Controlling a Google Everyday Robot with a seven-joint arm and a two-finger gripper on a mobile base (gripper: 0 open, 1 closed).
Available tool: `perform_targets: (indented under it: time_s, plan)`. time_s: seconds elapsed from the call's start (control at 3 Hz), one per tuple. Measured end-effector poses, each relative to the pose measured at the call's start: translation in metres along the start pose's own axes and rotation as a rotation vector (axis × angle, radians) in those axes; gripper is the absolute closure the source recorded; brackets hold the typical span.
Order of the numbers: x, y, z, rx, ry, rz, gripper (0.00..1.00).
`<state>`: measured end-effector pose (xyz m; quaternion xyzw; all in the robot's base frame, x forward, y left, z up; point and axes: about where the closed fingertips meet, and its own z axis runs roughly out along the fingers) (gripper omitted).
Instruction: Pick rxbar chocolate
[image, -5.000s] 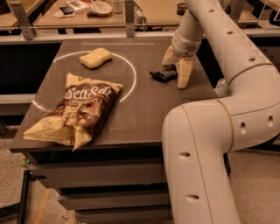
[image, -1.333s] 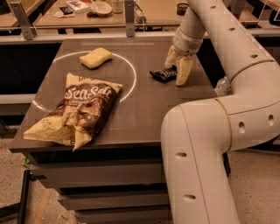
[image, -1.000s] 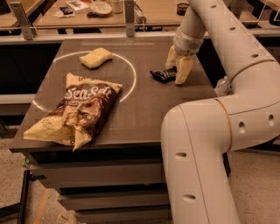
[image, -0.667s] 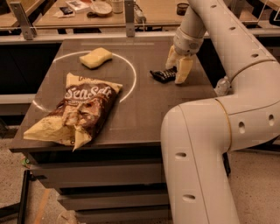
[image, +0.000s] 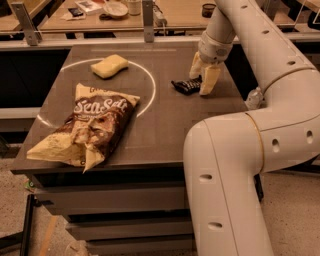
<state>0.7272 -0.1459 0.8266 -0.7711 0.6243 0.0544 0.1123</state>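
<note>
The rxbar chocolate (image: 184, 86), a small black-wrapped bar, lies on the dark table (image: 165, 125) at its right side, just outside a white painted circle. My gripper (image: 202, 78) reaches down from the far side onto the bar's right end. Its two cream fingers (image: 210, 82) stand on either side of that end and are closed against it. The bar rests on the table top. My white arm fills the right of the view.
A large brown-and-cream "Sea Salt" chip bag (image: 87, 127) lies at the table's front left. A yellow sponge (image: 109, 66) lies at the back inside the circle. A rail and a cluttered desk stand behind the table.
Since five seconds ago the fingers have drawn closer together around the bar's end. Over the last second nothing has moved.
</note>
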Motion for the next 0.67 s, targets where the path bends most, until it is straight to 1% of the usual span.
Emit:
perform_targets:
  time_s: [0.67]
  plan:
    - [0.0,0.0006,-0.0018,0.0,0.001,0.002,0.47]
